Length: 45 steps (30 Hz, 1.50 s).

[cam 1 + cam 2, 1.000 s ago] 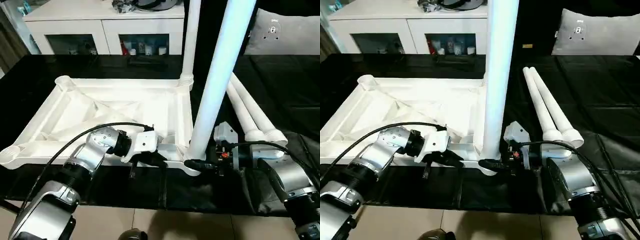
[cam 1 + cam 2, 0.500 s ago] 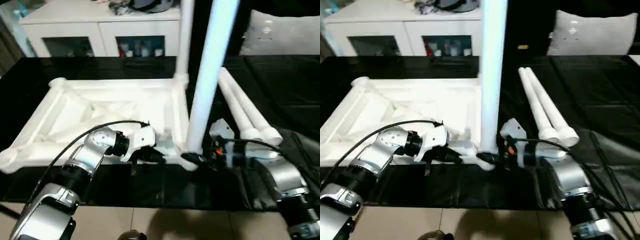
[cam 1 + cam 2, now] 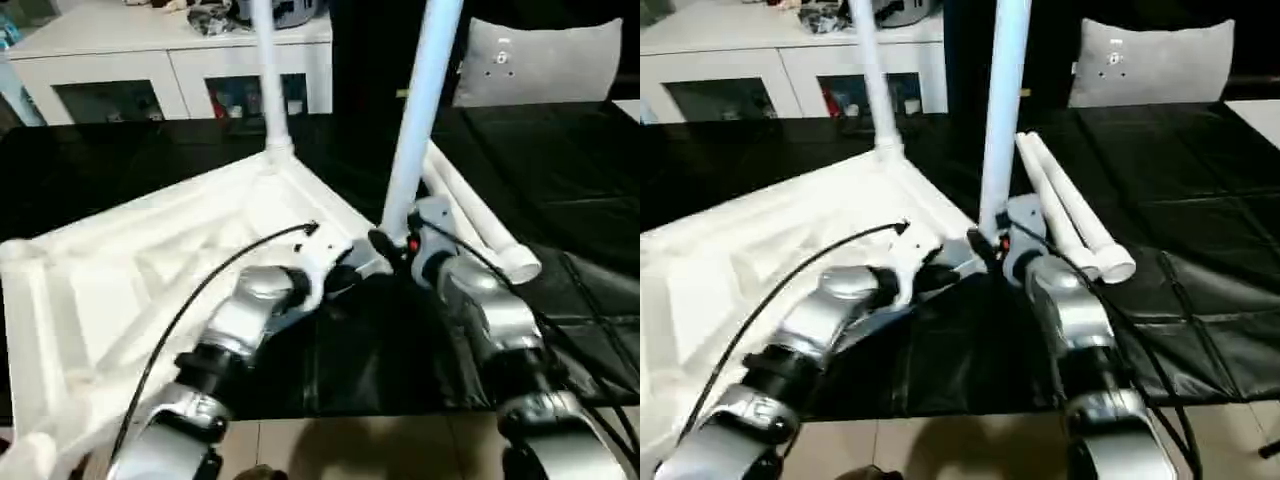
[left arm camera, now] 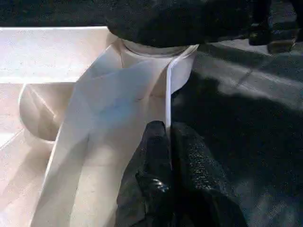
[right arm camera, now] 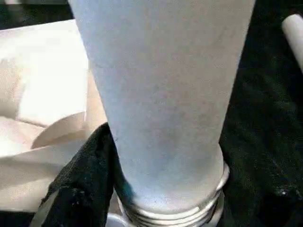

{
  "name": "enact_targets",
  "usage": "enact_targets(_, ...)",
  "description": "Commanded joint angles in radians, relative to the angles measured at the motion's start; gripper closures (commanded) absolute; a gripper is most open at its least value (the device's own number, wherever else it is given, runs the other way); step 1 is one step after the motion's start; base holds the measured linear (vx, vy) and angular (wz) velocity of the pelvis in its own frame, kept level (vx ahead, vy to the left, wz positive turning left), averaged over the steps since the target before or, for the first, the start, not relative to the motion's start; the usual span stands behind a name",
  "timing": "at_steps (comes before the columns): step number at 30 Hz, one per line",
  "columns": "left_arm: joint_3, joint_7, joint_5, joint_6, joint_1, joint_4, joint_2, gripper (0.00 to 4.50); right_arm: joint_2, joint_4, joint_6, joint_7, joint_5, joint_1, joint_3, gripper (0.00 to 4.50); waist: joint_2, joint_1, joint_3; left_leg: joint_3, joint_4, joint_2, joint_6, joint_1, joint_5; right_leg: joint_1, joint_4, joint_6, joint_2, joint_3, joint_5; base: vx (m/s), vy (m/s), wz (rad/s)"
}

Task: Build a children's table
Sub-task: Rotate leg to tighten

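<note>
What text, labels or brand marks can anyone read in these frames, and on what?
None is legible.
Table top, standing legs, loose legs: plain white, no marking.
Grey cushion: a small round mark, too small to read.
Items behind the cabinet glass doors: labels too blurred to read.
Right gripper: a small red spot beside it, no text.

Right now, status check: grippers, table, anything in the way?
Left gripper shut on the tabletop rim. Right gripper shut on the near standing leg at its base. Far leg upright in its corner. Two spare legs lying beside, nothing blocking.
</note>
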Motion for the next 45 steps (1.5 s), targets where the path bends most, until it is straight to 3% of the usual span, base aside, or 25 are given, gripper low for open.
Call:
enact_targets(1,-0.011,0.004,-0.029,-0.066,-0.038,-0.093,-0.049,4.5,0.052,0.072,0.037,0.019,-0.004,0.026,0.06,1.08,-0.019,0.007,-0.072,-0.034,-0.062,0.054,0.055,0.014,-0.188,0.036,-0.088,-0.182,-0.091,0.049,-0.227,0.0,0.0,0.0)
enact_targets(4,-0.019,-0.002,-0.005,-0.061,-0.03,-0.099,-0.018,4.5,0.058,0.077,0.01,0.02,-0.008,0.025,0.04,0.71,-0.013,0.01,-0.076,-0.035,-0.06,0.057,0.066,0.011,-0.155,0.038,-0.079,-0.197,-0.089,0.048,-0.157,0.0,0.0,0.0)
enact_targets(9,-0.024,-0.033,0.004,-0.104,-0.034,-0.07,0.035,4.5,0.014,0.026,-0.058,0.083,0.014,0.055,0.023,0.25,-0.013,0.006,-0.07,-0.036,-0.066,0.058,0.055,0.014,-0.216,0.037,-0.087,-0.191,-0.09,0.047,-0.213,0.0,0.0,0.0)
enact_targets(13,-0.045,-0.106,0.007,-0.161,-0.036,-0.044,0.088,4.5,-0.056,-0.064,-0.107,0.211,0.05,0.104,0.015,0.06,-0.01,0.01,-0.073,-0.036,-0.064,0.059,0.062,0.012,-0.206,0.04,-0.083,-0.186,-0.088,0.049,-0.178,0.0,0.0,0.0)
enact_targets(17,-0.062,-0.171,0.004,-0.199,-0.037,-0.025,0.122,4.5,-0.113,-0.119,-0.13,0.324,0.065,0.136,0.023,0.06,-0.008,0.017,-0.085,-0.036,-0.051,0.058,0.104,0.003,-0.113,0.041,-0.065,-0.216,-0.089,0.046,-0.033,0.0,0.0,0.0)
enact_targets(19,-0.085,-0.237,0.005,-0.228,-0.036,-0.016,0.154,4.5,-0.16,-0.151,-0.135,0.404,0.078,0.154,0.031,0.06,-0.008,0.028,-0.084,-0.034,-0.048,0.061,0.121,0.004,-0.118,0.04,-0.063,-0.214,-0.085,0.045,-0.019,0.0,0.0,0.0)
enact_targets(21,-0.124,-0.364,0.002,-0.285,-0.036,0.002,0.21,4.5,-0.251,-0.203,-0.141,0.549,0.098,0.182,0.052,0.06,-0.005,0.035,-0.081,-0.033,-0.049,0.063,0.12,0.006,-0.144,0.037,-0.066,-0.22,-0.088,0.044,-0.049,0.0,0.0,0.0)
enact_targets(23,-0.147,-0.455,-0.005,-0.323,-0.039,0.017,0.246,4.5,-0.313,-0.23,-0.152,0.635,0.1,0.193,0.072,0.06,-0.008,0.044,-0.079,-0.032,-0.05,0.065,0.119,0.008,-0.162,0.036,-0.07,-0.207,-0.087,0.045,-0.087,0.0,0.0,0.0)
enact_targets(28,-0.18,-0.583,-0.005,-0.417,-0.055,0.059,0.295,4.5,-0.38,-0.255,-0.189,0.753,0.099,0.195,0.098,0.06,-0.006,0.057,-0.075,-0.033,-0.056,0.069,0.085,0.016,-0.217,0.028,-0.078,-0.202,-0.09,0.045,-0.189,0.0,0.0,0.0)
enact_targets(33,-0.202,-0.681,-0.012,-0.487,-0.083,0.106,0.321,4.5,-0.424,-0.276,-0.215,0.867,0.101,0.194,0.145,0.06,-0.014,0.06,-0.076,-0.032,-0.055,0.068,0.086,0.012,-0.207,0.032,-0.074,-0.202,-0.093,0.046,-0.184,0.0,0.0,0.0)
enact_targets(34,-0.205,-0.696,-0.011,-0.5,-0.089,0.117,0.324,4.5,-0.43,-0.28,-0.211,0.889,0.105,0.194,0.158,0.32,-0.013,0.061,-0.077,-0.033,-0.054,0.067,0.089,0.012,-0.203,0.032,-0.074,-0.204,-0.093,0.045,-0.182,0.0,0.0,0.0)
enact_targets(36,-0.206,-0.705,-0.009,-0.512,-0.093,0.124,0.326,4.5,-0.432,-0.285,-0.207,0.902,0.106,0.194,0.167,0.32,-0.013,0.062,-0.078,-0.033,-0.053,0.068,0.094,0.01,-0.192,0.032,-0.072,-0.208,-0.094,0.045,-0.172,0.0,0.0,0.0)
enact_targets(45,-0.204,-0.735,-0.009,-0.563,-0.114,0.176,0.326,4.5,-0.4,-0.272,-0.164,0.925,0.116,0.178,0.189,1.09,-0.016,0.065,-0.08,-0.032,-0.05,0.067,0.104,0.009,-0.167,0.031,-0.069,-0.214,-0.093,0.043,-0.16,0.0,0.0,0.0)
